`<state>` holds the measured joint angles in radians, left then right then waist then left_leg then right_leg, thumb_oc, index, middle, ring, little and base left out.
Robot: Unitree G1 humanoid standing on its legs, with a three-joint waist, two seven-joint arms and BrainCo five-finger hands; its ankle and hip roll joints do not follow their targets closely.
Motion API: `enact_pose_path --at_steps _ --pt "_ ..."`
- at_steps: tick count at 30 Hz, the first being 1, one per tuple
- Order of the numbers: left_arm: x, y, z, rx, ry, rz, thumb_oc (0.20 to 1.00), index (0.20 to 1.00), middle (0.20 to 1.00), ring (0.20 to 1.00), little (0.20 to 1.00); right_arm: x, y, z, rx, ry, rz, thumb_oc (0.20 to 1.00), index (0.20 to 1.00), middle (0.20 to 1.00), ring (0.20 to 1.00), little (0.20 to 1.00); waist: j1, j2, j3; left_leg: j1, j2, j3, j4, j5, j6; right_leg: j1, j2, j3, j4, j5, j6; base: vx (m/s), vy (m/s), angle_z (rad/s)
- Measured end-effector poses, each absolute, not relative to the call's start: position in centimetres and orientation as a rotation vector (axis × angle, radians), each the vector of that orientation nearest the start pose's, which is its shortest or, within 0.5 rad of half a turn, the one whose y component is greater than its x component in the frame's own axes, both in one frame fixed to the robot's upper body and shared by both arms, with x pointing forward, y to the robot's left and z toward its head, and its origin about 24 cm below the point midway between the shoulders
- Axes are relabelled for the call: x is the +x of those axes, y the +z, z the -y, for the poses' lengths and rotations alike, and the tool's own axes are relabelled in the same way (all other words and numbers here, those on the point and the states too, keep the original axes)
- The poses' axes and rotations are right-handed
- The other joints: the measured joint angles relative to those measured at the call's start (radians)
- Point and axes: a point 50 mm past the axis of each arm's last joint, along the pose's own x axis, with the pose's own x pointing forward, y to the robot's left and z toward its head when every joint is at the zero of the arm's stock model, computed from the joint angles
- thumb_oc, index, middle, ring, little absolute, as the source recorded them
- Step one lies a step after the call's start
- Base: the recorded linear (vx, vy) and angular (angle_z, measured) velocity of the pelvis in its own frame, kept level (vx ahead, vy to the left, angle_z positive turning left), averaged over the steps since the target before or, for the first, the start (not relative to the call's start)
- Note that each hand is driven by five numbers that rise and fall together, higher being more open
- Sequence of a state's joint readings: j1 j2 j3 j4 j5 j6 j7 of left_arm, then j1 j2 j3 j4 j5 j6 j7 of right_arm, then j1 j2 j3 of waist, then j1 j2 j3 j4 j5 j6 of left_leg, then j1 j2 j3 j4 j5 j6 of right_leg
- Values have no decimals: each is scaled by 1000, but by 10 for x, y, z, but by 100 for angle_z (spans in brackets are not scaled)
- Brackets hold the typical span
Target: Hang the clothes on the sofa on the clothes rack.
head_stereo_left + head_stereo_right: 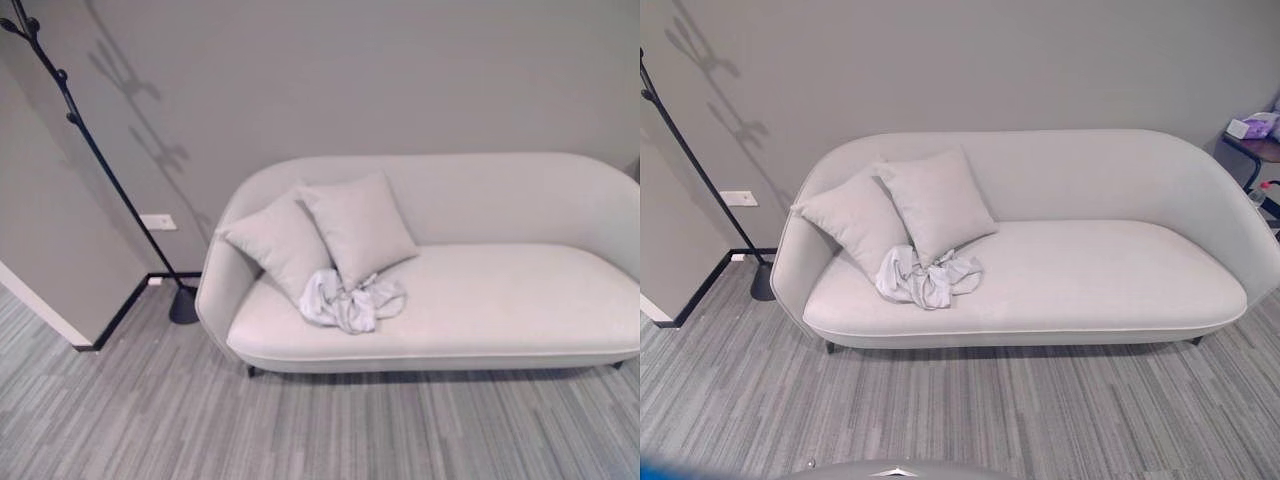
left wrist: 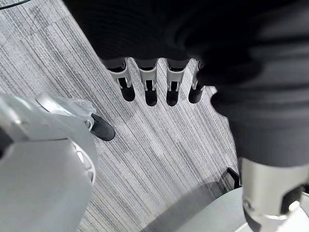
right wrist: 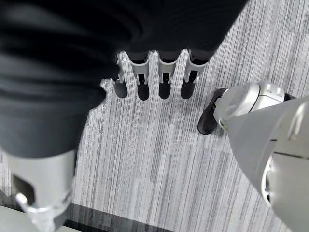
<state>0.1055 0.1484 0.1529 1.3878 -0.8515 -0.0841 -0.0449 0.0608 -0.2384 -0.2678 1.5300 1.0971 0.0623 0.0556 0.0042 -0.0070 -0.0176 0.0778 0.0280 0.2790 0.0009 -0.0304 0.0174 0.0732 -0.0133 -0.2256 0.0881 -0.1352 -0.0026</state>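
Observation:
A crumpled white garment (image 1: 351, 300) lies on the seat of a pale grey sofa (image 1: 500, 300), just in front of two cushions (image 1: 330, 235) at its left end. A black clothes rack (image 1: 95, 160) with knobbed pegs stands on the floor left of the sofa, its round base (image 1: 183, 305) by the wall corner. My left hand (image 2: 149, 79) hangs over the striped carpet with straight fingers and nothing in it. My right hand (image 3: 154, 77) hangs the same way over the carpet, fingers straight and holding nothing.
Grey striped carpet (image 1: 1020, 410) stretches between me and the sofa. A white wall socket (image 1: 158, 222) sits behind the rack. A wall corner with a black skirting (image 1: 110, 320) juts out at the left. At the far right stands a dark side table (image 1: 1255, 150) with a tissue box.

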Motion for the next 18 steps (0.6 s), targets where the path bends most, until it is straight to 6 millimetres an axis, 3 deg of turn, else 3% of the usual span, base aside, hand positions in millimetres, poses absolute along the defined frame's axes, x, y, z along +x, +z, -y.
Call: enact_pose_path --at_steps 18 --pt "14 -175 -221 -602 779 -1200 1000 1000 1000 1000 1000 -7 -170 244 866 -1054 -1214 1000 1000 1000 1000 1000 0 8 8 12 0 9 -10 0 0 5 1 7 -3 0 0 1 0 -1"
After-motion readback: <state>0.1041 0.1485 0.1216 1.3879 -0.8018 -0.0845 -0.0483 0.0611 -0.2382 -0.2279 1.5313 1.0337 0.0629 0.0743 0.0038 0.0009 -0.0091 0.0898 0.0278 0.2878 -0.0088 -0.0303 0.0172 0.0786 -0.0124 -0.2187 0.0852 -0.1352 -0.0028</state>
